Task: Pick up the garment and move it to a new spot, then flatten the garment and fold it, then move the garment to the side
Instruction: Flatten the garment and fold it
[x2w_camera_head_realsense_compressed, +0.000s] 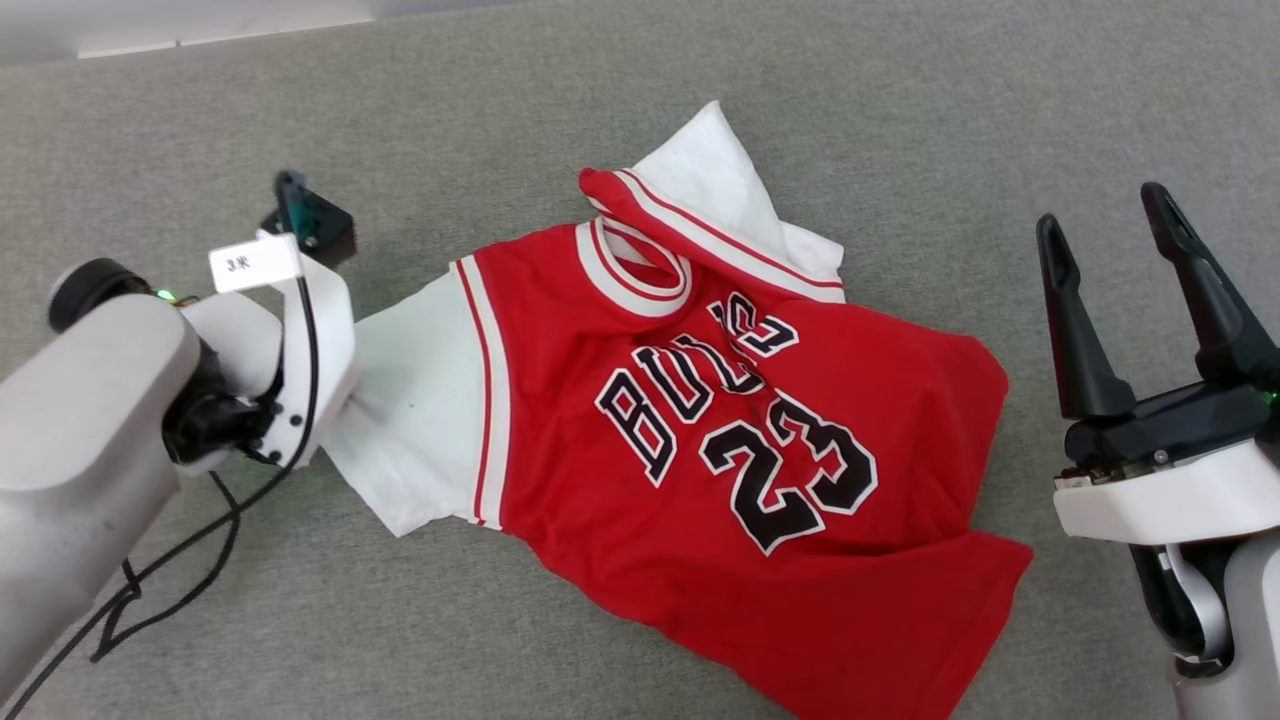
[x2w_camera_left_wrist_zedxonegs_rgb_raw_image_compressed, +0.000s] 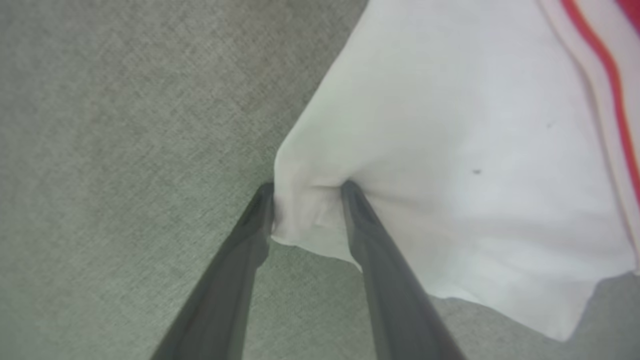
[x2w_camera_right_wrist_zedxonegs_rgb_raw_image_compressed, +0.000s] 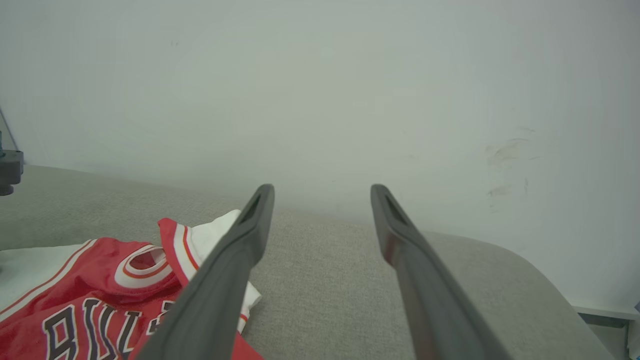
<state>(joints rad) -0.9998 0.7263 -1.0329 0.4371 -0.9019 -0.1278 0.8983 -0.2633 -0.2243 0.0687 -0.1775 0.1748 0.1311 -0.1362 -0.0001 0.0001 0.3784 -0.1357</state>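
Observation:
The garment (x2w_camera_head_realsense_compressed: 720, 420) lies face up on the grey cloth surface (x2w_camera_head_realsense_compressed: 950, 110), a red jersey with white sleeves, striped trim and black letters and numbers. Its upper shoulder is folded over the collar, and the hem is creased at the lower right. In the left wrist view my left gripper (x2w_camera_left_wrist_zedxonegs_rgb_raw_image_compressed: 307, 192) straddles the outer corner of the white sleeve (x2w_camera_left_wrist_zedxonegs_rgb_raw_image_compressed: 450, 150). Cloth bunches between the fingertips, which stand a little apart. My right gripper (x2w_camera_head_realsense_compressed: 1100, 210) hovers open and empty to the right of the jersey. The right wrist view shows it (x2w_camera_right_wrist_zedxonegs_rgb_raw_image_compressed: 322, 190) above the surface, with the garment (x2w_camera_right_wrist_zedxonegs_rgb_raw_image_compressed: 100, 300) at lower left.
My left forearm and wrist (x2w_camera_head_realsense_compressed: 150, 400) reach in from the left, with a black cable (x2w_camera_head_realsense_compressed: 170, 570) trailing below. A pale wall (x2w_camera_right_wrist_zedxonegs_rgb_raw_image_compressed: 320, 75) rises behind the surface. The surface's rounded right edge (x2w_camera_right_wrist_zedxonegs_rgb_raw_image_compressed: 550, 285) shows in the right wrist view.

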